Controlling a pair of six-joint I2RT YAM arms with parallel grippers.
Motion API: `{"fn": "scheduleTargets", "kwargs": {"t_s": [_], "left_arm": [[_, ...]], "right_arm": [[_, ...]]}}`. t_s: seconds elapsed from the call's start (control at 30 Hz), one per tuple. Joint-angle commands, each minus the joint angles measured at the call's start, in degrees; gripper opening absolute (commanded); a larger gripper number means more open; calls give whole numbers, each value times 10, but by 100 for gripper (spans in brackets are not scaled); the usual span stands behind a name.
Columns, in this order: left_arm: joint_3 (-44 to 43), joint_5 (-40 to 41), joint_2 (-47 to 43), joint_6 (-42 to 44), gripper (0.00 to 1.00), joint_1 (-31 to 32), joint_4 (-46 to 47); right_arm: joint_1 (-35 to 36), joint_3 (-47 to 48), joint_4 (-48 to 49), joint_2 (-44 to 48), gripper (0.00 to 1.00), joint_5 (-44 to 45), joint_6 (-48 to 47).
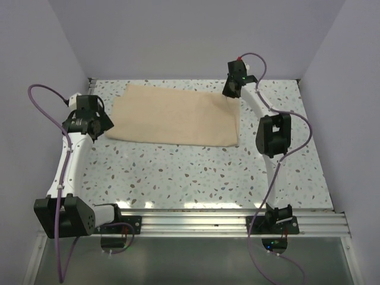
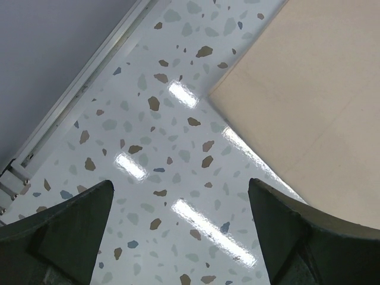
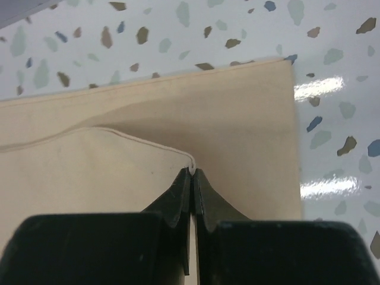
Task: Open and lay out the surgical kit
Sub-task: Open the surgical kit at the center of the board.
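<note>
The surgical kit shows as a folded beige cloth wrap [image 1: 178, 116] lying flat at the back middle of the speckled table [image 1: 196, 172]. My right gripper [image 1: 229, 94] is at the wrap's far right corner. In the right wrist view it [image 3: 192, 172] is shut on the hemmed corner of the top flap [image 3: 89, 172], which is lifted slightly off the layer below [image 3: 243, 119]. My left gripper [image 1: 97, 132] hovers just left of the wrap. In the left wrist view it [image 2: 181, 185] is open over bare table, with the wrap's edge [image 2: 309, 101] beside its right finger.
Grey walls [image 1: 196, 35] close in the table at the back and on both sides. A metal rail [image 1: 225, 221] runs along the near edge with the arm bases. A table-edge strip [image 2: 89, 83] lies just left of my left gripper.
</note>
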State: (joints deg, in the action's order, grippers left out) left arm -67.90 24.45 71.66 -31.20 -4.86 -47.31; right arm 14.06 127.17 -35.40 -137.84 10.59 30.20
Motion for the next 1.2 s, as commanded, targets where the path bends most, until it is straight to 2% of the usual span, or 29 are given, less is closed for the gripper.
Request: {"fn": "scheduleTargets", "kwargs": {"t_s": [0.0,0.13,0.27,0.3,0.33,0.43,0.53,0.67,0.7,0.73,0.77,0.8,0.87,1.03,1.17], "left_arm": [[-8,-30,-26,10,100,-3,33],[-16,-51,-34,10,100,-3,42],[-51,-73,-30,7,100,-3,19],[-61,-70,-30,5,100,-3,11],[-78,-67,-30,2,100,-3,2],[-91,-63,-40,-11,100,-3,-13],[-89,-79,-59,-23,100,-3,-9],[-87,-90,-84,-29,100,-3,-29],[-87,-89,-92,-29,100,-4,-34],[-84,-88,-99,-28,100,-4,-39],[-78,-87,-102,-26,100,-3,-45],[-75,-87,-110,-26,100,-3,-49],[-66,-88,-116,-27,100,-3,-54],[-9,-128,-125,-29,100,-2,-31],[50,-201,-117,-13,100,-1,48]], "right_arm": [[32,-47,2,126,0,-49,-14],[101,-156,-11,233,0,-93,-17],[176,-356,-35,383,0,-104,-6],[191,-395,-43,450,0,-104,-2],[219,-472,-47,494,0,-104,6],[256,-574,-96,648,0,-103,42],[262,-703,-163,799,0,-102,71],[261,-768,-226,942,0,-89,88],[261,-774,-242,954,3,-95,87],[261,-780,-254,962,29,-99,92],[262,-780,-273,959,83,-85,96],[261,-780,-304,952,86,-78,98],[262,-764,-334,929,97,-54,95],[261,-734,-357,922,98,-19,82],[261,-717,-331,898,98,-2,62]]}}
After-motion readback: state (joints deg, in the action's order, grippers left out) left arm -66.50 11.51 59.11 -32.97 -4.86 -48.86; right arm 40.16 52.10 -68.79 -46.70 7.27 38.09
